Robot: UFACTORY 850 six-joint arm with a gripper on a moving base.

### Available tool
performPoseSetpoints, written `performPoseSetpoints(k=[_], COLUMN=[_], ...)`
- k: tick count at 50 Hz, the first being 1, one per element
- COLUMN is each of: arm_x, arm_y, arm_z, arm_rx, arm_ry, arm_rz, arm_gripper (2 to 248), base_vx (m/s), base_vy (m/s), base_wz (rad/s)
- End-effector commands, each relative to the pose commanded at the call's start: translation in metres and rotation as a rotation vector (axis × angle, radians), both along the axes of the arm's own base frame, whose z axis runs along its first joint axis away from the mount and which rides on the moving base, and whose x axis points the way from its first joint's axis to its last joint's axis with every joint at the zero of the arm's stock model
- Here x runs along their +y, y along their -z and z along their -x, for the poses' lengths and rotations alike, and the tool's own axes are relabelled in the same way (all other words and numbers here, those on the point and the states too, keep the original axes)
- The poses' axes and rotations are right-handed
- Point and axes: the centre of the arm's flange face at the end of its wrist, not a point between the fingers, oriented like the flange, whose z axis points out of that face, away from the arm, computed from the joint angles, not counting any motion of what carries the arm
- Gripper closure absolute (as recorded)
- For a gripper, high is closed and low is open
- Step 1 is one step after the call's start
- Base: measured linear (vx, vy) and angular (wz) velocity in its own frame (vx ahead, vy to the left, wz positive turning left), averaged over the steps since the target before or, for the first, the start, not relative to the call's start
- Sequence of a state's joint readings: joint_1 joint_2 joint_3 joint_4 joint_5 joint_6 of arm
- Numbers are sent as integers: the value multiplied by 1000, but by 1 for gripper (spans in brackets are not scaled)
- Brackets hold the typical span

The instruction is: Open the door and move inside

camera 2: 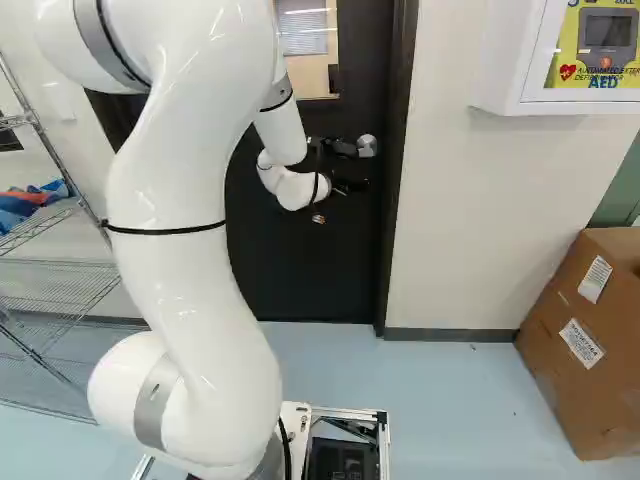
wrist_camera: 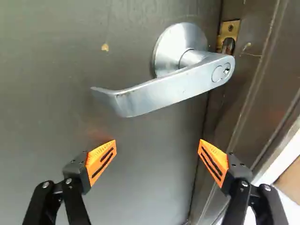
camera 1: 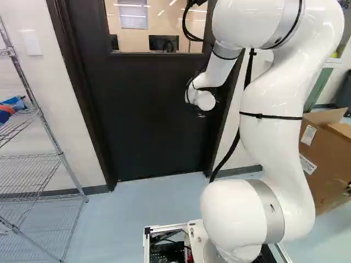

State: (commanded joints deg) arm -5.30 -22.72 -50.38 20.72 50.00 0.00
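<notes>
In the right base view my gripper (camera 2: 350, 186) is a small dark shape at the arm's end, close to the door (camera 2: 290, 250) and just below the silver handle (camera 2: 367, 146). The wrist view shows the gripper (wrist_camera: 158, 143) open, its orange pads (wrist_camera: 101, 159) wide apart with nothing between them. Ahead of the fingers is the lever handle (wrist_camera: 164, 89), roughly level with its free end drooping slightly, not touched by either finger. The dark door (camera 1: 153, 115) stands closed in its frame; beside the handle, the latch plate (wrist_camera: 229, 32) shows at the door's edge.
A wire shelf rack (camera 1: 38, 156) stands along the wall left of the door. To the door's right are a white wall cabinet (camera 2: 500, 60) and a large cardboard box (camera 2: 590, 340) on the floor. The door frame (camera 2: 398, 170) borders the handle side.
</notes>
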Motion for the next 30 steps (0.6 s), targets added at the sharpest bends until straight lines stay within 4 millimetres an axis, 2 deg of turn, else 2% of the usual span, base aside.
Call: performPoseSetpoints(k=[30], arm_x=[18], arm_y=[7], arm_z=[-57], arm_rx=[-35], arm_ry=[-21], arm_rz=[-7], arm_gripper=[3], base_vx=[0], base_vy=[0], base_wz=[0])
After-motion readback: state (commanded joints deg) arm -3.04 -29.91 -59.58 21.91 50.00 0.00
